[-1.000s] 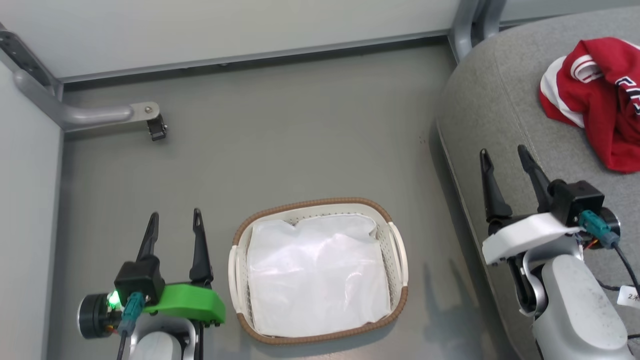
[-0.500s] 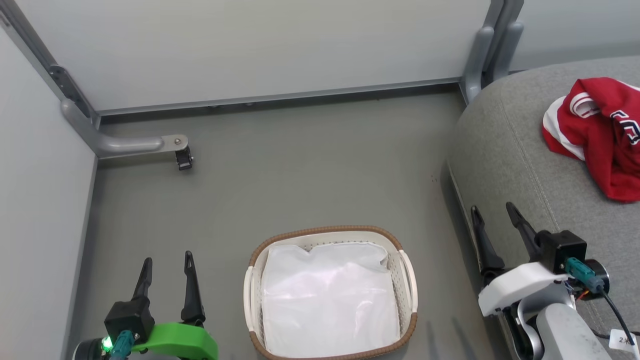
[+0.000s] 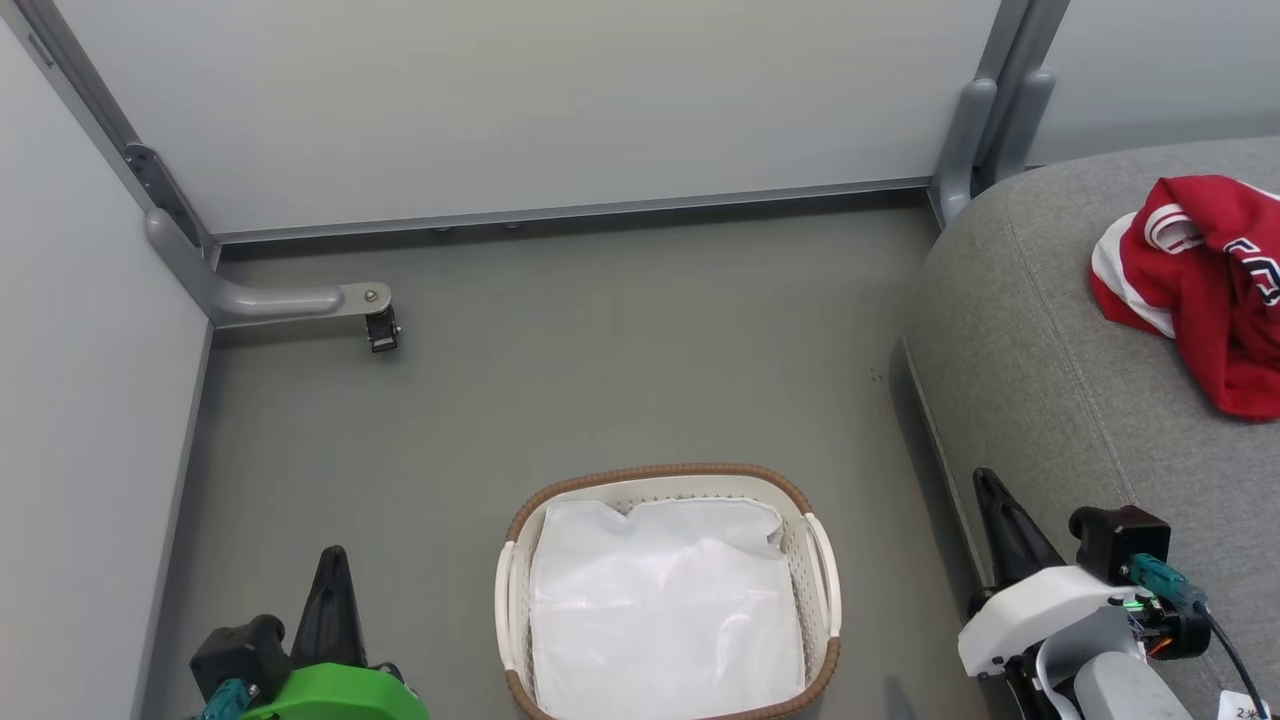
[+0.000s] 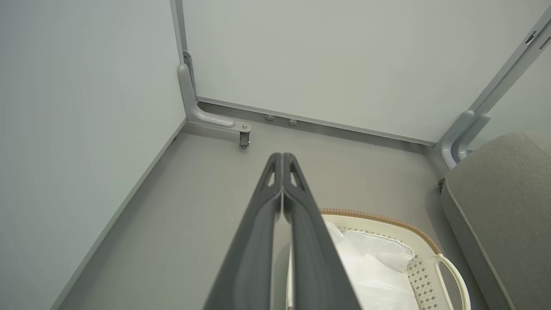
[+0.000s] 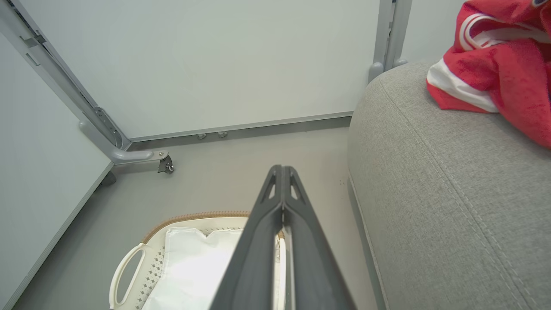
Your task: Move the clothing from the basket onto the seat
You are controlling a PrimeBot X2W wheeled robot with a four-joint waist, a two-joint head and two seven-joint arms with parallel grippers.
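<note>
Your clothing (image 3: 1195,285) lies in a crumpled heap on top of the seat (image 3: 1040,400), well apart from the basket (image 3: 660,472), so the move looks done. Part of the heap runs past the right edge of the head view, and you cannot tell how much of it hangs off that way. If a good share does, the soft fabric could creep over the cushion's rounded shoulder under its own weight.

The right gripper (image 3: 985,478) sits low beside the seat's front edge, its two dark fingers pressed together on nothing. A careless sweep upward could hook a loose fold and drag the garment down. The left gripper (image 3: 334,552) is likewise closed and empty, beside the basket. A stray grab there would catch the liner (image 3: 665,610), not clothing.

The garment is limp red cloth with white stripes and dark-edged lettering. The seat is coarse grey weave, plump, with stitched seams. The basket is oval perforated white plastic with a brown braided rim and loop handles. Its liner is smooth, pale and wrinkled. The floor (image 3: 600,350) is flat matt grey.
</note>
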